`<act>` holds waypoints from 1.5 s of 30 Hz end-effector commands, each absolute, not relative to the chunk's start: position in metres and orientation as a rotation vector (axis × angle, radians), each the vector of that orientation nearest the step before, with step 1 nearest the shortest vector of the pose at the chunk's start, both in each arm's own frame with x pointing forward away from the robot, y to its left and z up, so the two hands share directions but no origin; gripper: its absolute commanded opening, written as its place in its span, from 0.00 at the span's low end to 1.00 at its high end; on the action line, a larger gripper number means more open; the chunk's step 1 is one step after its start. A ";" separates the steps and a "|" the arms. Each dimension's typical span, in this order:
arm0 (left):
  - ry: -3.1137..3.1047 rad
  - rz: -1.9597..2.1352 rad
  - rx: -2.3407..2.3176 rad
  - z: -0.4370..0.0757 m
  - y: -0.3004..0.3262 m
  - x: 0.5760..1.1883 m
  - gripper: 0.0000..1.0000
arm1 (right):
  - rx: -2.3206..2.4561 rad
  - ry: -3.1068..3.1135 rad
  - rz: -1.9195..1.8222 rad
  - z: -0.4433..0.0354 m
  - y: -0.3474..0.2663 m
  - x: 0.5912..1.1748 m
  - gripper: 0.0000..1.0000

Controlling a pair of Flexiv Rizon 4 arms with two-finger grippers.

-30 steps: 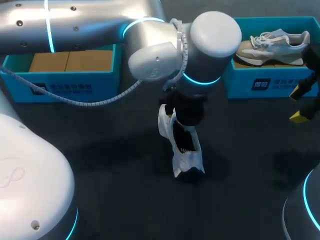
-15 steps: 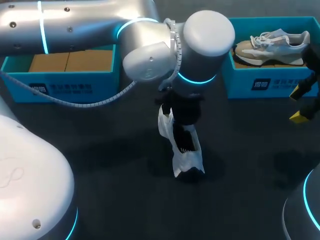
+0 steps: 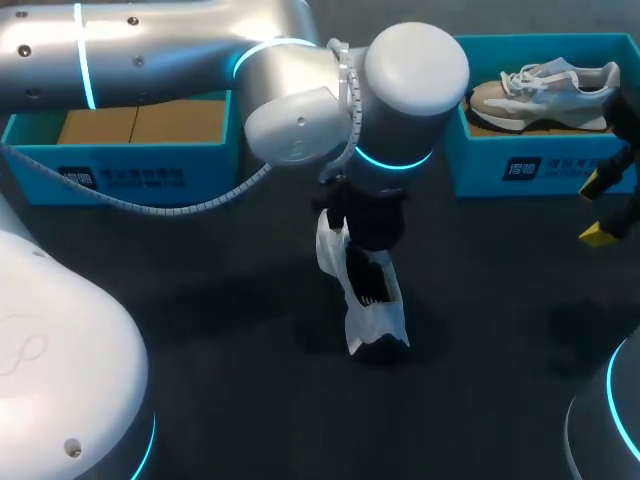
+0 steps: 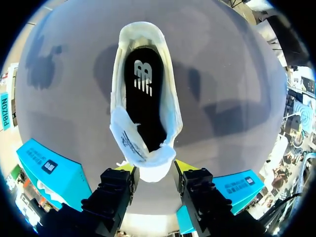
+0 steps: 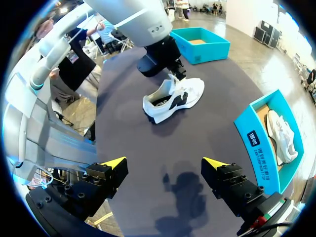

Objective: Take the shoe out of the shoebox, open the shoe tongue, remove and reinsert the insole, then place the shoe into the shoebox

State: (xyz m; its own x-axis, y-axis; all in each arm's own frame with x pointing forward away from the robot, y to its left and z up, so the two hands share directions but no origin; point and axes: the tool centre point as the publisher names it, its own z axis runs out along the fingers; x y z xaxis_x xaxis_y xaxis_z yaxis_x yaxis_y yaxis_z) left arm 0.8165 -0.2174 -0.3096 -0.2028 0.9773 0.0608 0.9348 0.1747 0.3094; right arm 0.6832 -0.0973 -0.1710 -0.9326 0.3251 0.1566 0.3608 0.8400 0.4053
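Half-hidden shoe (image 3: 378, 320), apparently gripped by left gripper (image 4: 154, 169)

Glossy silver left arm (image 3: 180, 50), white cloth shoe (image 3: 378, 318), matt dark table (image 3: 250, 400).

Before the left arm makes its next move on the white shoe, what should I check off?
1. White shoe out of the box, on the table: ok.
2. Left end effector shut on the tongue: ok.
3. Black insole exposed in the opening: ok.
4. Right end effector open, apart from the shoe: ok.
5. Left shoebox free for the return: cannot tell, the left arm covers part.
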 end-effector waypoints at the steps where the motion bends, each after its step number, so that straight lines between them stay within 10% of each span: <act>1: 2.280 0.407 1.848 -0.311 -0.215 0.819 0.42 | -0.549 -2.932 -0.664 -0.171 -0.097 0.685 1.00; 45: 2.444 0.301 1.782 -0.319 -0.229 0.763 0.31 | -0.549 -2.932 -0.664 -0.171 -0.097 0.685 1.00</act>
